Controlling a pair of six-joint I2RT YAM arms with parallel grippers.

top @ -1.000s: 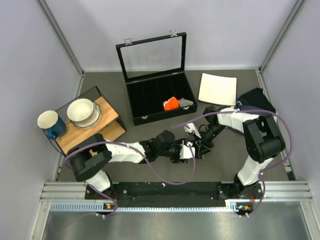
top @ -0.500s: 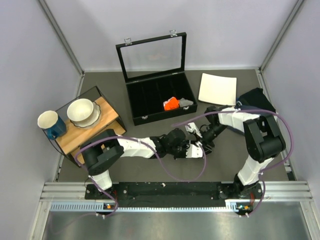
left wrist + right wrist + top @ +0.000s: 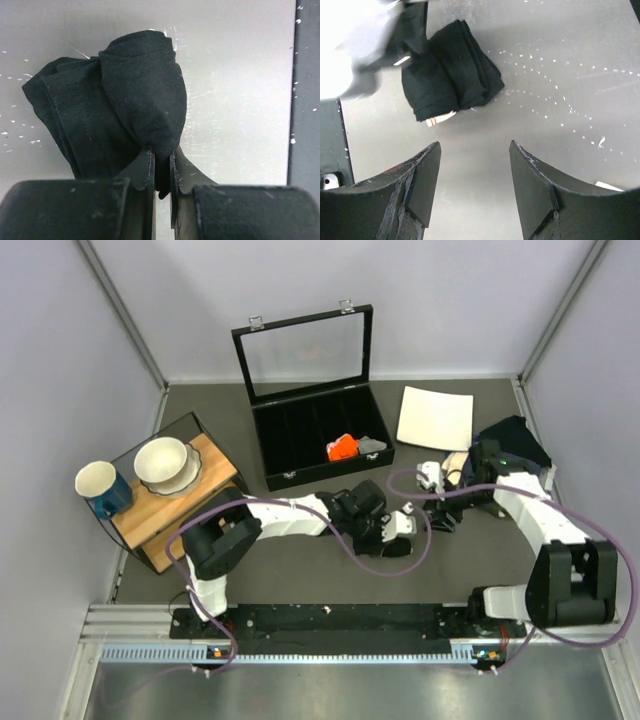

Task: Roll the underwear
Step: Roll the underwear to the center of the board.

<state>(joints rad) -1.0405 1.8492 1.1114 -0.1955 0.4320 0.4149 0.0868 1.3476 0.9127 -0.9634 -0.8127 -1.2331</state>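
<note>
The underwear point(image 3: 451, 74) is a black rolled bundle on the grey table, with a bit of pale waistband point(image 3: 440, 119) showing at its near end. In the top view the underwear point(image 3: 440, 519) lies at centre right. My left gripper point(image 3: 161, 155) is shut on a fold of the black underwear point(image 3: 135, 90); from above the left gripper point(image 3: 416, 525) reaches it from the left. My right gripper point(image 3: 475, 145) is open and empty, set back from the bundle. In the top view the right gripper point(image 3: 436, 480) hangs just behind the bundle.
A black case point(image 3: 320, 445) with its glass lid up stands at the back, holding an orange cloth roll point(image 3: 342, 447). A white plate point(image 3: 435, 417) and a navy garment point(image 3: 515, 435) lie at back right. A wooden stand point(image 3: 215, 490) at left carries a bowl point(image 3: 163, 462) and a mug point(image 3: 100, 485).
My left gripper has come down and shut on the underwear. My right gripper has opened, let go and drawn back to the right, its arm swinging outward.
</note>
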